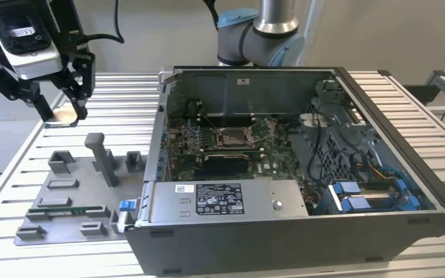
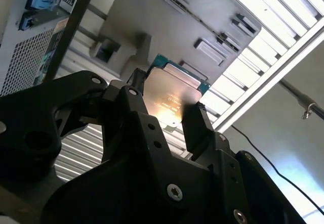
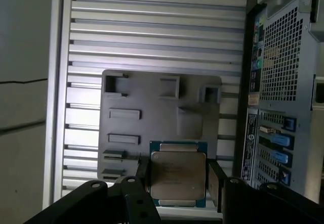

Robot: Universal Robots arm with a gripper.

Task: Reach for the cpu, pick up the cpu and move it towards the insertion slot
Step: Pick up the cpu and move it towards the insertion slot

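Clamping cpu (image 3: 178, 176) — end effector (image 3: 179, 181) | exterior view: insertion slot (image 1: 234, 137) well apart

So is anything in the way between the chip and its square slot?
Yes: the grey metal computer case's side wall stands between the thin square silvery chip, held in the black tool, and the shiny-framed square socket on the green board. The case's top is open.

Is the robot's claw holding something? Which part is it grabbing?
Yes. The gripper holds the cpu, pinched by two opposite edges, one finger on each side.
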